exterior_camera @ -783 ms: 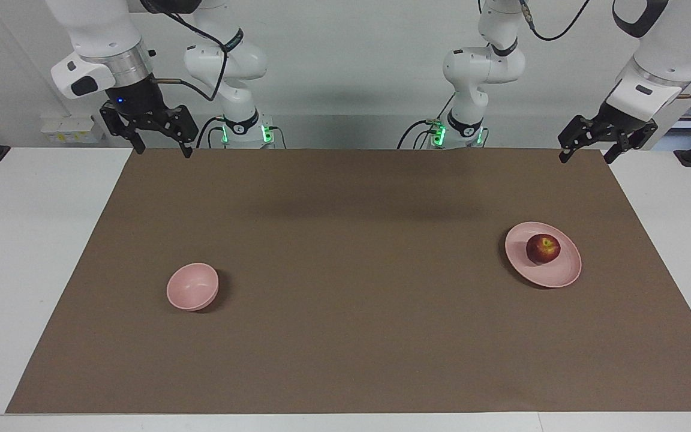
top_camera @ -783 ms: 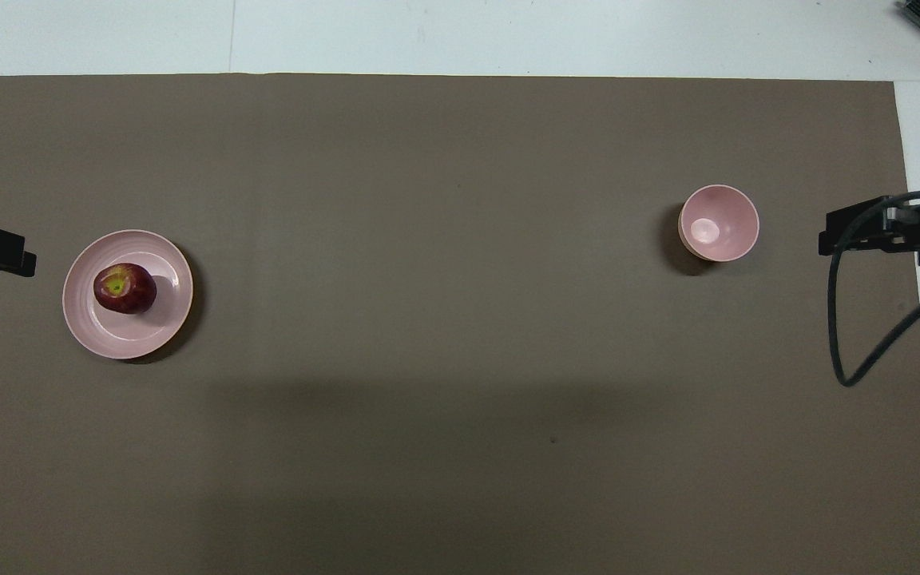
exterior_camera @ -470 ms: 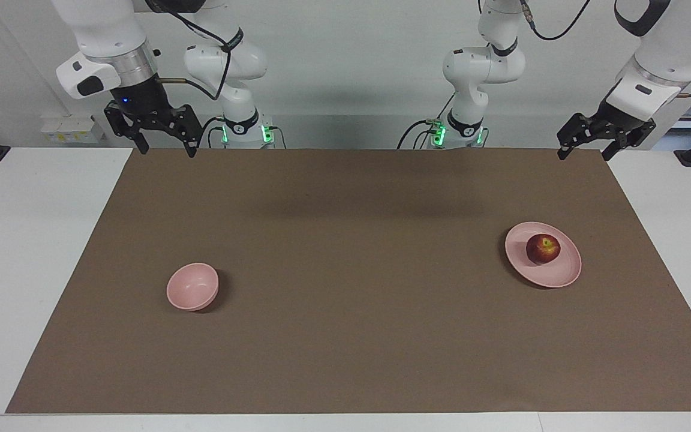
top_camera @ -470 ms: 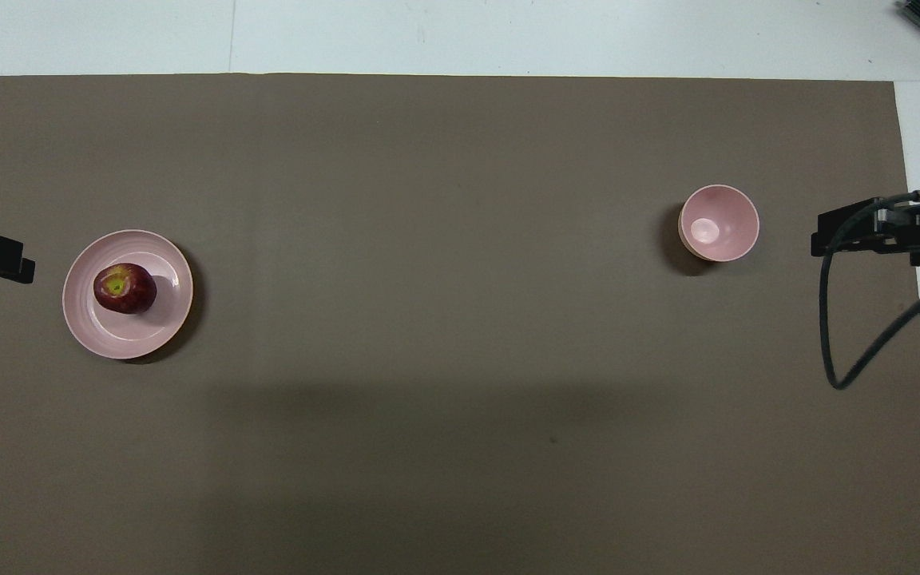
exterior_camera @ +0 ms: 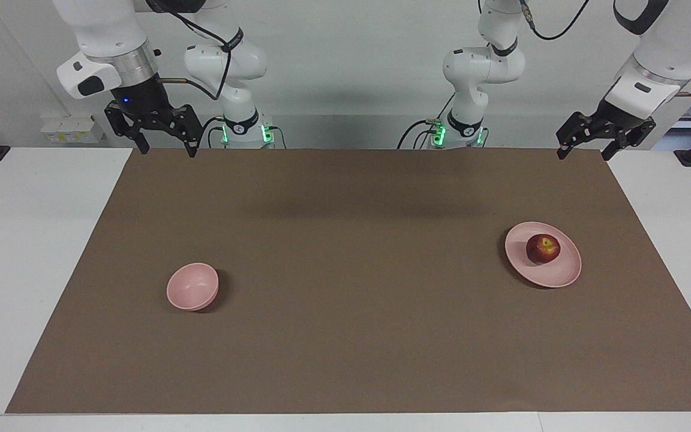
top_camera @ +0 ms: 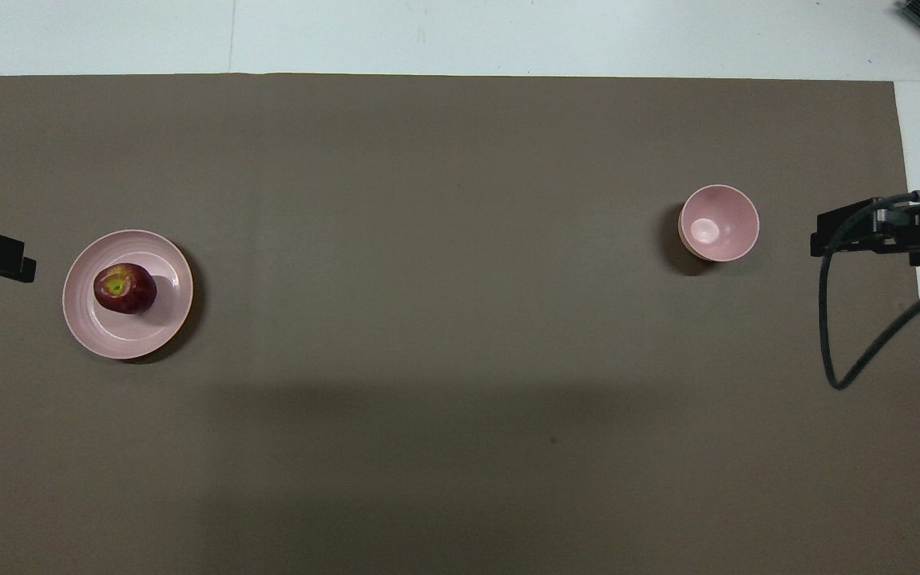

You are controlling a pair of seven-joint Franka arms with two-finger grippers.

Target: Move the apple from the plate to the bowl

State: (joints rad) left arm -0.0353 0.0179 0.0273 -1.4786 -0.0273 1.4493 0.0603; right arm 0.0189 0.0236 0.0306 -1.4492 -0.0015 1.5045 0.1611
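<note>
The counter (exterior_camera: 33, 252) lies wide under its brown mat (exterior_camera: 357, 336), and nothing on it is in contact with either arm. Both arms hang high about midway between the mat's front and back, one at each end. The left hand (exterior_camera: 582, 153) is up over the middle of the mat's side at the left arm's end, fingers spread wide and holding nothing. The right hand (exterior_camera: 162, 147) is up over the middle of the side at the right arm's end, also spread wide and empty — it waits.

Down to the pale pink plate (exterior_camera: 561, 276), toward the left arm's end of the counter. Well apart from it, toward the right arm's end, stands the smaller, deeper bowl (exterior_camera: 191, 288), empty inside.

And the apple (exterior_camera: 543, 248) — dark red, stem end up — sits on the plate, near its centre.

The step in hand looks like the reach, and the left hand seems the natural one for it, being at the plate's end. To do it well: come straight down over the apple with the fingers kept wide, straddle its widest part and not the crown, and stop short of the plate so the rim is not struck. A round fruit on a shallow plate can roll if nudged from one side, so both fingers should meet it together — then lift clear before crossing toward the bowl.
</note>
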